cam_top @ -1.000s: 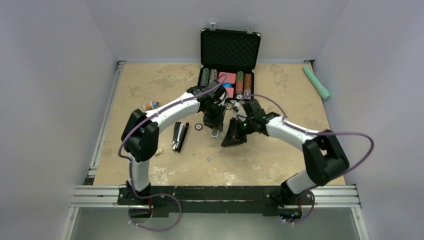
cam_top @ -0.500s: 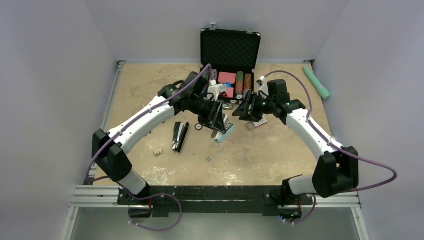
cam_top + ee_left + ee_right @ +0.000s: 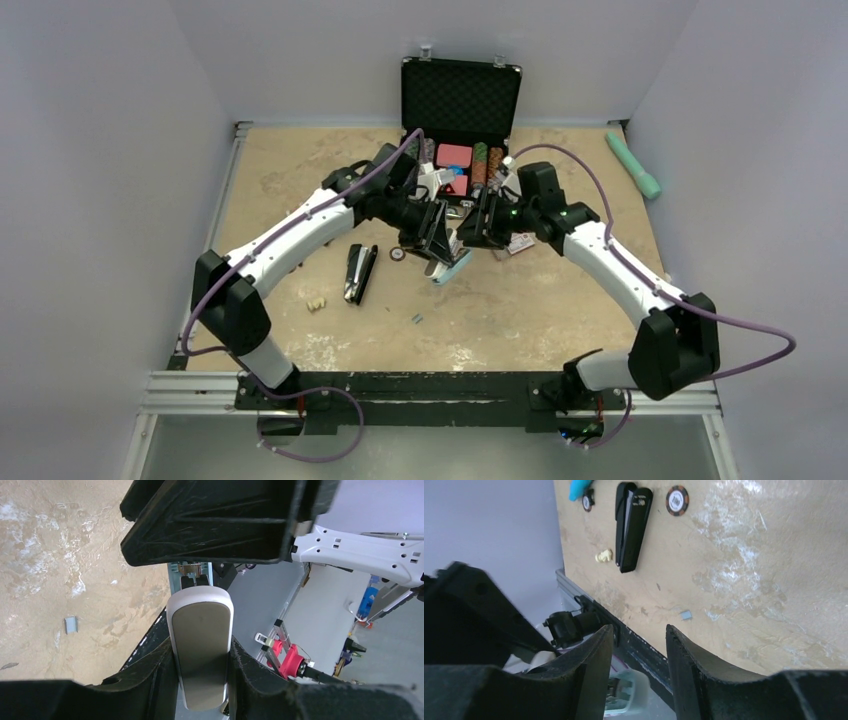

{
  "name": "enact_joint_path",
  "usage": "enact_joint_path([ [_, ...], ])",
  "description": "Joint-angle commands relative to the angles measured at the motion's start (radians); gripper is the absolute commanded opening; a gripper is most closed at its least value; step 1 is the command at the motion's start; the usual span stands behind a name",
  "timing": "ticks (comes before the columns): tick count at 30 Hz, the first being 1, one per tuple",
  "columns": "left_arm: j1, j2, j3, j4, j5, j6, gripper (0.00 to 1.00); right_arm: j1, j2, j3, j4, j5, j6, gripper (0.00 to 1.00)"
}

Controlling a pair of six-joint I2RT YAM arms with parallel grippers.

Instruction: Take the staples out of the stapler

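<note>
Metal glints nearest us: the staples (image 3: 416, 319), a tiny grey strip, lie loose on the desk (image 3: 560, 310) at about 6 o'clock from the two pincers, touching nothing. At 9 o'clock from the strip sits a cream lump (image 3: 316, 304). Just beyond it, toward 1 o'clock, lies the stapler (image 3: 356, 272), black and slim, its two arms side by side and slightly parted. Neither pincer touches it. A chip (image 3: 398, 253) rests near its 2 o'clock.

Farther on, the left pincer (image 3: 201, 650) is clenched on a white object (image 3: 200, 615) with a teal underside, gripping both its flanks. The right pincer (image 3: 639, 630) faces it closely, released, with nothing between its fingers. Behind both stands an open case (image 3: 460, 100) at 12 o'clock, and a teal tube (image 3: 632, 163) lies off at 2 o'clock.

We judge the stapler stiff, smooth and light enough for one pincer, though it may skid or fold at its hinge. We would take it across the narrow flanks near the hinge end, leaving the other arm free to swing. The strip looks featherlight and brittle, and lies too flat to pinch easily.
</note>
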Motion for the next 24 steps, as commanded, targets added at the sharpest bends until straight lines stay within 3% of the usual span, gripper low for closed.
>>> enact_joint_path([
  [1, 0.002, 0.022, 0.043, 0.012, 0.044, -0.008, 0.0, 0.003, -0.035, 0.082, 0.016, 0.032, -0.013, 0.47],
  [16, 0.004, 0.032, 0.089, 0.108, -0.086, -0.135, 0.0, 0.081, -0.01, -0.01, 0.049, -0.002, 0.021, 0.4],
  [20, 0.009, -0.002, 0.09, 0.123, -0.206, -0.175, 0.0, 0.07, -0.006, -0.07, 0.089, -0.044, 0.081, 0.53],
  [24, 0.008, 0.001, 0.095, 0.16, -0.26, -0.228, 0.0, 0.022, -0.019, -0.199, 0.269, -0.167, 0.229, 0.58],
])
